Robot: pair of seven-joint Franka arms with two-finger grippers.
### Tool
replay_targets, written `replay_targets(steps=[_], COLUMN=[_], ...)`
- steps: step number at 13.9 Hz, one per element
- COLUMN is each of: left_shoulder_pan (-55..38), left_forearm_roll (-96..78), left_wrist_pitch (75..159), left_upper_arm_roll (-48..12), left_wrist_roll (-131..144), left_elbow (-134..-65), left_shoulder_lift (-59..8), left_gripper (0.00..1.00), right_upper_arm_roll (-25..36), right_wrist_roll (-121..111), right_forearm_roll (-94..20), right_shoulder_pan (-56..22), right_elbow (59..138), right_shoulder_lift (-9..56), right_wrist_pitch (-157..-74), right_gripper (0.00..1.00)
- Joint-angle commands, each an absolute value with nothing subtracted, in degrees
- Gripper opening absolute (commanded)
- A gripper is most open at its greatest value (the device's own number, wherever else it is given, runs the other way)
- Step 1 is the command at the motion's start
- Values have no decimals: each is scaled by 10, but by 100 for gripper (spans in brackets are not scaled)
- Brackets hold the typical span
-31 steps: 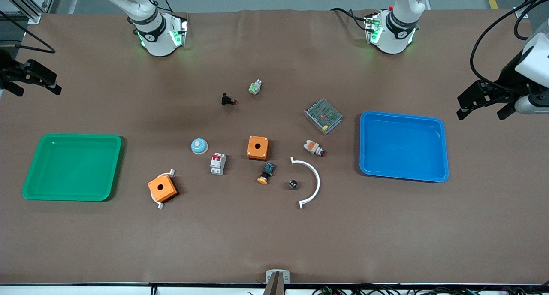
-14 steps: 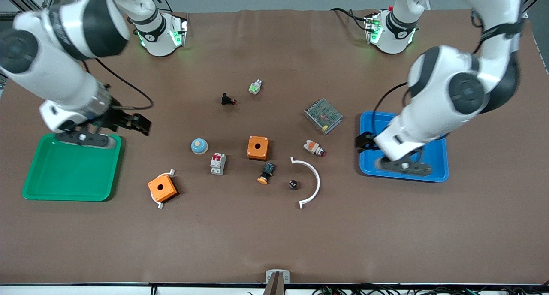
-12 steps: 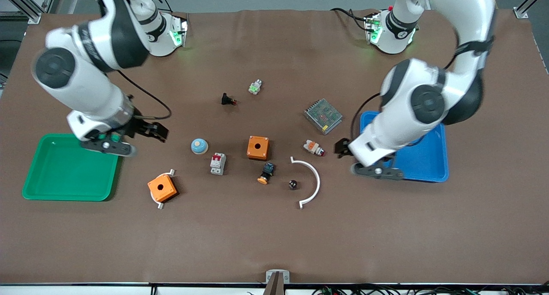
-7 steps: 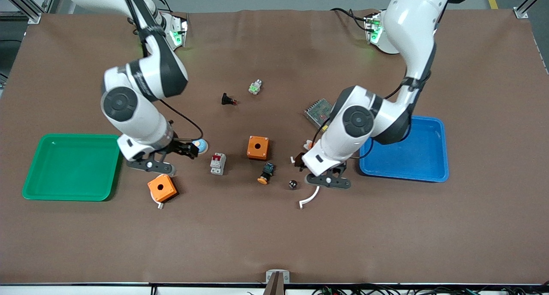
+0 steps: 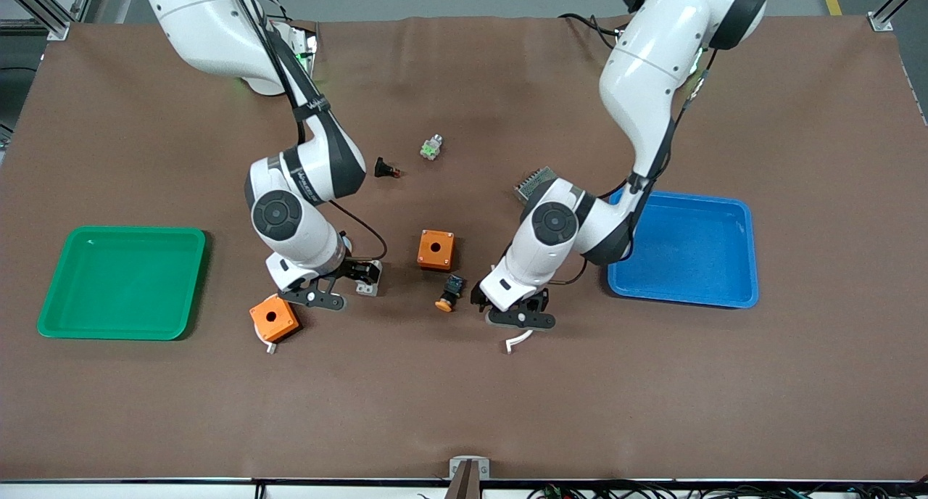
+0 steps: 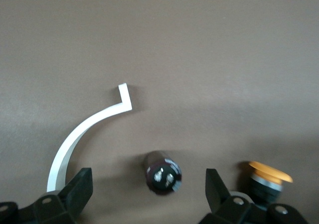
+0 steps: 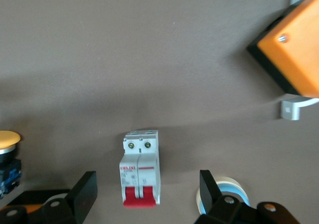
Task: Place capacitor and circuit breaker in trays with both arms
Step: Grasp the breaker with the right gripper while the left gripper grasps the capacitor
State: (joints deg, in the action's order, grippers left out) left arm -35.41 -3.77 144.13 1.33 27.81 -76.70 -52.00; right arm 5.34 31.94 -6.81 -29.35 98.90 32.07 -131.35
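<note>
The capacitor (image 6: 162,171), a tiny black cylinder with a silvery top, stands on the brown mat between the open fingers of my left gripper (image 6: 148,185). In the front view the left gripper (image 5: 500,304) hides it. The circuit breaker (image 7: 141,167), a white block with red levers, lies on the mat between the open fingers of my right gripper (image 7: 148,186). In the front view the right gripper (image 5: 357,272) is over the breaker (image 5: 369,288), of which only an edge shows. Neither gripper holds anything.
A green tray (image 5: 130,231) lies at the right arm's end and a blue tray (image 5: 681,194) at the left arm's end. Beside the capacitor are a white arc (image 6: 75,134) and a black-and-orange push button (image 5: 449,294). Two orange boxes (image 5: 436,249) (image 5: 273,320) and a blue-white button (image 7: 227,191) lie near the breaker.
Both arms have swung in from the table's ends to the middle and lowered. The right gripper is now over the circuit breaker, the left over the capacitor. No object has moved.
</note>
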Motion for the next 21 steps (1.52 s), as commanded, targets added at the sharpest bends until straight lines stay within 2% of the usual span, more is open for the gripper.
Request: replay_targets(steps=[1, 3, 5, 7, 9, 11, 13, 17, 19, 21], left_shoulder_pan=[-383, -384, -385, -385, -394, -394, -395, -395, -387, -359], left_forearm_roll=[-29, -29, -29, -27, -26, -25, -25, -25, -27, -29], left_wrist_pitch=[1441, 1445, 1446, 1440, 1438, 1430, 1413, 1408, 1339, 1269], left_upper_arm_roll=[45, 45, 45, 45, 45, 46, 47, 47, 50, 61], left_wrist_roll=[298, 308, 308, 308, 308, 308, 308, 312, 340, 337], left_elbow=[-734, -734, -734, -736, -737, -737, -737, -737, -737, -742], left_shoulder_lift=[-548, -549, -548, -544, -542, -541, -541, -527, -490, -441], left_gripper=[100, 99, 84, 64, 56, 48, 37, 16, 2, 0], right_upper_arm_roll=[58, 58, 58, 58, 58, 58, 62, 61, 62, 65], right_wrist_roll=[317, 316, 312, 295, 287, 285, 283, 195, 94, -6], right_forearm_roll=[-80, -79, -77, -77, -77, -78, -78, -80, -78, -76], right_shoulder_pan=[-310, -313, -314, -315, -312, -306, -296, -224, -175, -108], right_elbow=[978, 978, 978, 980, 980, 978, 968, 967, 968, 970], right_shoulder_lift=[353, 363, 369, 369, 367, 360, 334, 237, 204, 184], right_wrist_pitch=[-1338, -1341, -1344, -1350, -1346, -1341, -1294, -1175, -1117, -1088], right_gripper=[85, 80, 68, 50, 24, 8, 3, 3, 3, 3])
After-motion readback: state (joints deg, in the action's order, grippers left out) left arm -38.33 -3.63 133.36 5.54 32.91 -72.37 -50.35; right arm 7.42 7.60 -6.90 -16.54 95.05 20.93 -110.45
